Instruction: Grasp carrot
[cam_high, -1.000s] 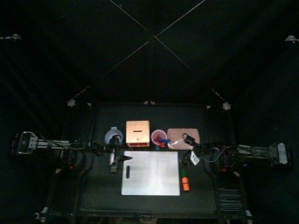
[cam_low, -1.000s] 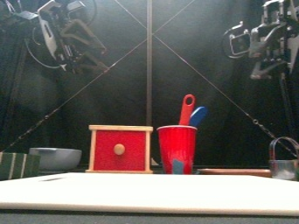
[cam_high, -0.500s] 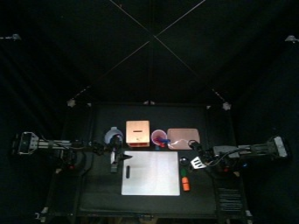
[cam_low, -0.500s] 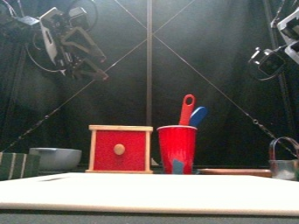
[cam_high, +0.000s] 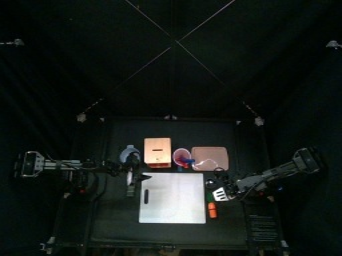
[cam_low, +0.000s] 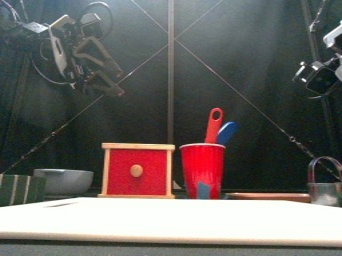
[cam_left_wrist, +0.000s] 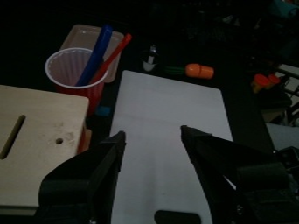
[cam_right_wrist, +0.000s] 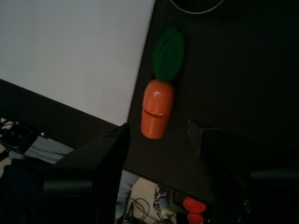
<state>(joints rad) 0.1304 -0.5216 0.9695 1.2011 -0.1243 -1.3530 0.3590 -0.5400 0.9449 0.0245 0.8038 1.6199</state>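
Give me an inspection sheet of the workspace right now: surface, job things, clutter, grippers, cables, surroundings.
Surface: black table, white board at its middle.
Job's things: carrot on the table beside the board, not held.
Clutter: red cup holding utensils, red box, grey bowl.
Grippers: left gripper open above the board; right gripper open, over the carrot.
Cables: nothing seen on the table.
Surroundings: black curtains.

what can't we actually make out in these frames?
- Carrot: a tiny orange speck in the top view; absent from the front view, where the white board's top shows at a flat angle.
- Right gripper: out of the front view, only part of the arm shows at the picture's right edge.
- Red cup: contents hidden by its wall in the front view; only two handles stick out.
- Left gripper: dark against the black curtain in the front view.
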